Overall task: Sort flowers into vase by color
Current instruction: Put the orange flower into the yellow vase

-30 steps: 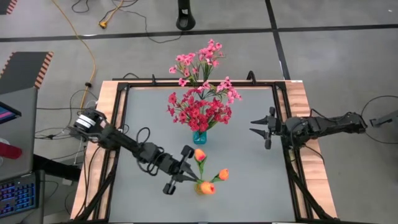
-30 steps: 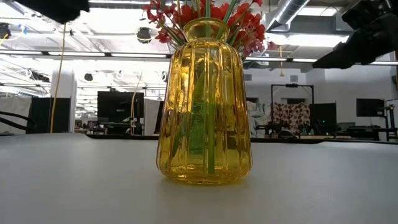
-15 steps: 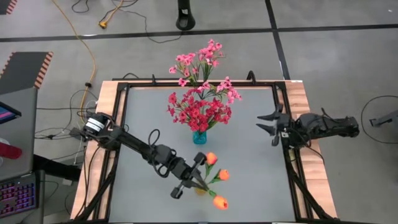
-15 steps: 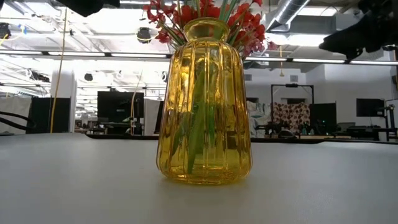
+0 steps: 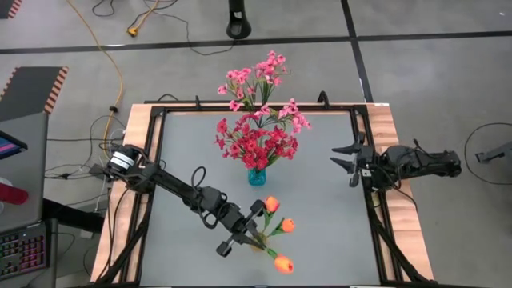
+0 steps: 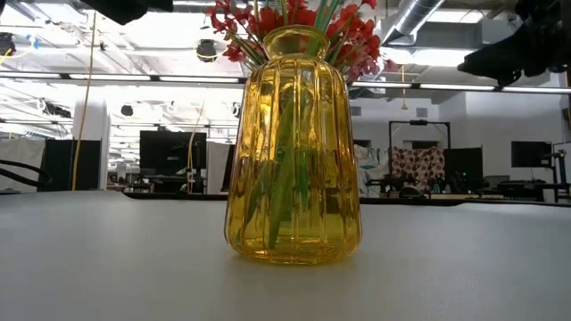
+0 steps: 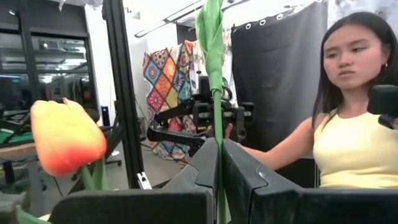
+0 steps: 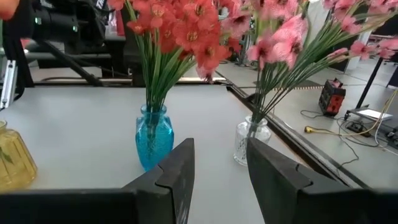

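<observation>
Seen from above, a grey bench [image 5: 320, 208] with pale wooden edges and a black frame holds three vases. The left end effector [image 5: 245, 228] sits over the near middle of the bench, pinched tight on the green stem [image 7: 217, 124] of a cluster of orange tulip buds [image 5: 272, 204] that stand in a yellow ribbed glass vase [image 6: 293, 147]. One bud leans toward the bench's near edge, the other two lie just beside the end effector. From table height, green stems show through the yellow glass, and this vase fills the middle of the view, hiding most of what stands behind it.

Farther back, near the bench's centre, a small blue glass vase [image 8: 153, 137] holds red flowers [image 5: 254, 142]. Just beside it, toward the far edge, a clear glass vase [image 8: 250, 140] holds light-pink flowers [image 8: 292, 37]. Deep-pink flowers [image 5: 258, 76] spread beyond the far edge of the bench.

The right end effector [image 5: 346, 161] hovers at the right edge of the bench, well apart from the vases, its fingers [image 8: 177, 171] parted and holding nothing.

The room is a large workshop with a grey floor [image 5: 416, 72] marked by dark lines, a yellow cable [image 5: 112, 68] trailing across it, ceiling lights and dark monitors. A person [image 7: 348, 112] in a pale yellow sleeveless top sits beyond the bench before a dark curtain [image 7: 273, 81].
</observation>
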